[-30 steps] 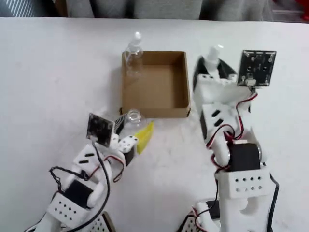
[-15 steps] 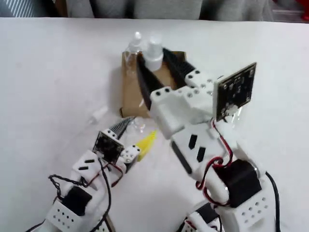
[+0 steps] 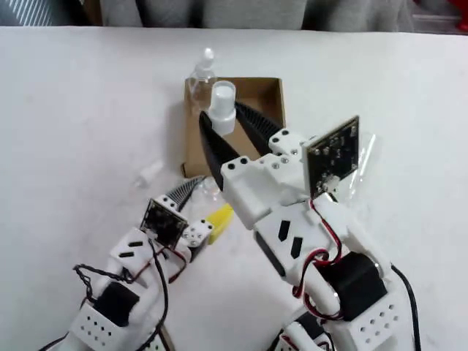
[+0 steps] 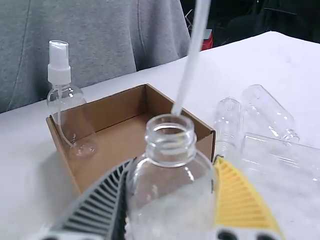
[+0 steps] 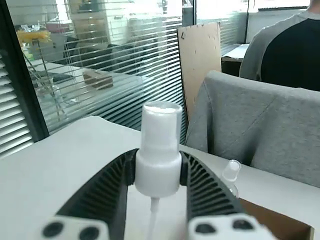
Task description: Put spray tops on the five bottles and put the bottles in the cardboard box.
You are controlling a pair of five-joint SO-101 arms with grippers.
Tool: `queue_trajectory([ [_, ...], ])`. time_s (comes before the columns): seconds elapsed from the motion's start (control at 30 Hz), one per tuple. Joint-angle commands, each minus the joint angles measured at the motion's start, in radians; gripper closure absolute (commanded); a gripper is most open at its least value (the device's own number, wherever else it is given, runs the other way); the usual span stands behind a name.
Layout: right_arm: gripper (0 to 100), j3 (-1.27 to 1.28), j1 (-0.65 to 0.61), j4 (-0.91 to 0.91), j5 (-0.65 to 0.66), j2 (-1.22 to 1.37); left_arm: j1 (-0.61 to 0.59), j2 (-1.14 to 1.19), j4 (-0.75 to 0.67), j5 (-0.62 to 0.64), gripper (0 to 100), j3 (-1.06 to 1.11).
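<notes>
1. Over the box, I see my right claw gripping a spray top.
2. By the box's near wall, left claw clamps an open bottle.
3. 1 capped bottle stands inside the box.

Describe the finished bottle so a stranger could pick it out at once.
Find the cardboard box in the middle of the white table. One clear bottle stands upright in a corner of it. Unlike the open-necked bottles lying beside the box, it wears a white spray top.

No legible text, label, number or sign on the cardboard box or bottles
</notes>
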Motion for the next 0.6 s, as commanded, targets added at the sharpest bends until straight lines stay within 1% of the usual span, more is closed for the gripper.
queue_trajectory([
  [0.0, 98.2, 0.040, -0.007, -0.067, 0.011, -0.033, 0.013, -0.024, 0.005, -0.005, 98, -0.006],
  [0.57, 98.2, 0.203, -0.008, -0.074, 0.003, -0.036, 0.012, -0.024, 0.002, -0.005, 98, -0.006],
])
